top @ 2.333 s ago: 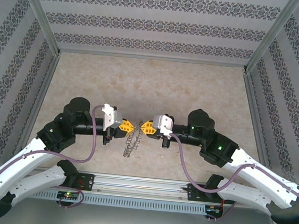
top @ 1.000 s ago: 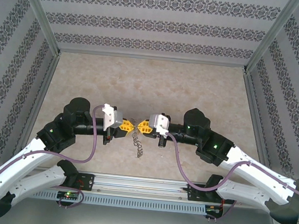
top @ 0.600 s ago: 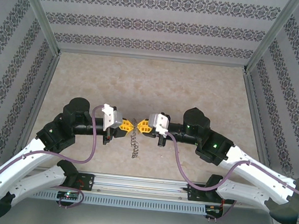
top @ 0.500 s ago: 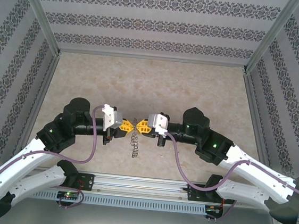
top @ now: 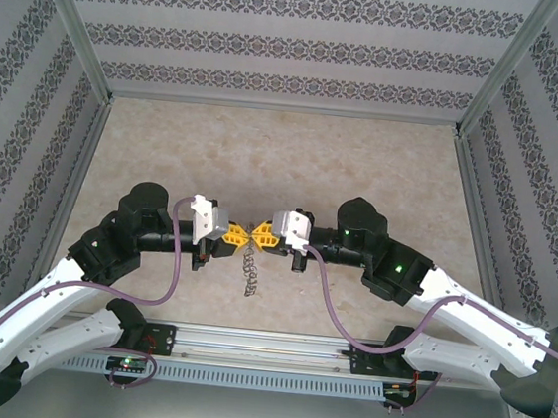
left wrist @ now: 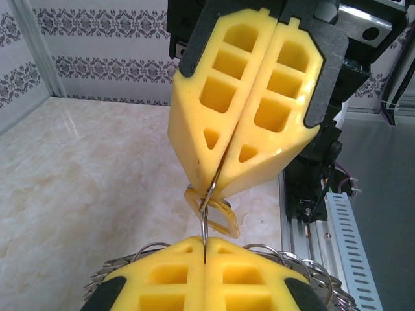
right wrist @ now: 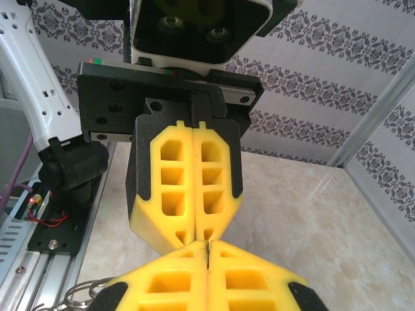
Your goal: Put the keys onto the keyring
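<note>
Above the middle of the table my left gripper point(top: 243, 235) and right gripper point(top: 257, 237) meet tip to tip, both shut. The grey keyring point(top: 249, 274) hangs as a limp chain of rings below the left fingertips. In the left wrist view my left gripper point(left wrist: 204, 243) pinches a thin wire of the keyring point(left wrist: 203, 229), with more rings spreading beside its fingers. Opposite it, the right gripper point(left wrist: 214, 189) holds a small yellow key point(left wrist: 234, 227) whose loop end sticks out under its tips, right at the wire. In the right wrist view, my right gripper point(right wrist: 206, 245) touches the left fingertips point(right wrist: 185, 227).
The marble-patterned table point(top: 284, 160) is walled by patterned panels on three sides. A metal rail point(top: 264, 352) with the arm bases runs along the near edge. Purple cables loop from both wrists.
The right gripper has moved left until its tips meet the left gripper's. The hanging keyring has swung slightly under them. The left arm has stayed put.
</note>
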